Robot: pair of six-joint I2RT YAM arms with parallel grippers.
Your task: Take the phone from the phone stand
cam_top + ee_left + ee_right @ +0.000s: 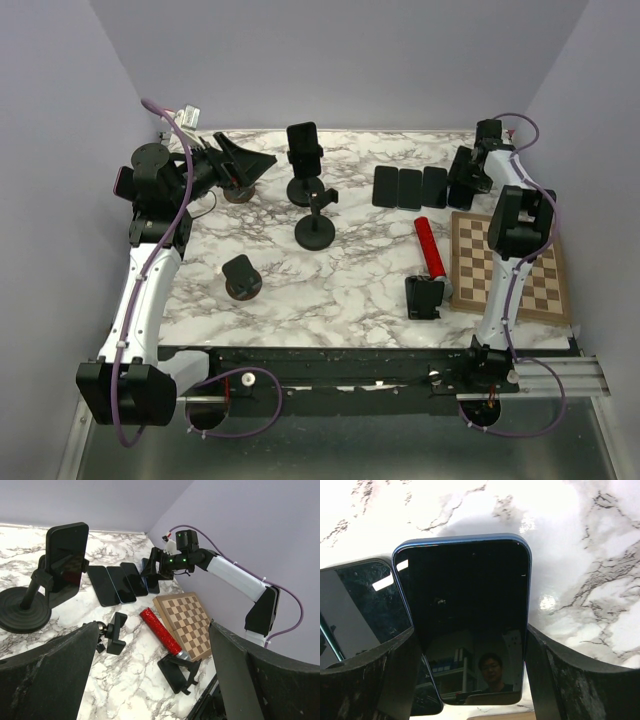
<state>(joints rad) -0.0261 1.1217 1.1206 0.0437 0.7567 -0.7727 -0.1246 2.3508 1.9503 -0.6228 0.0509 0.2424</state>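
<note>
At the far left, the left gripper is hanging above the marble table with its jaws standing wide apart and gripping nothing; it is pointing toward the middle of the table. Nearer the front edge, a short black stand is sitting alone on its round base.

Just right of the left gripper, the phone is sitting upright in the clamp of the phone stand, dark screen facing forward, near the table's far edge. Nothing is touching it. Directly in front, a second phone stand is standing with its clamp holding nothing.

Further right, three dark phones are lying flat side by side. A red cylinder is lying in front of them, with a black folding stand at its near end and a chessboard just beside it on the right.

At the right end of the phone row, the right gripper is reaching down over a fourth, blue-edged phone. Its fingers are sitting mostly open, one against each long edge; whether they are clamping it or only bracketing it, I cannot tell.
</note>
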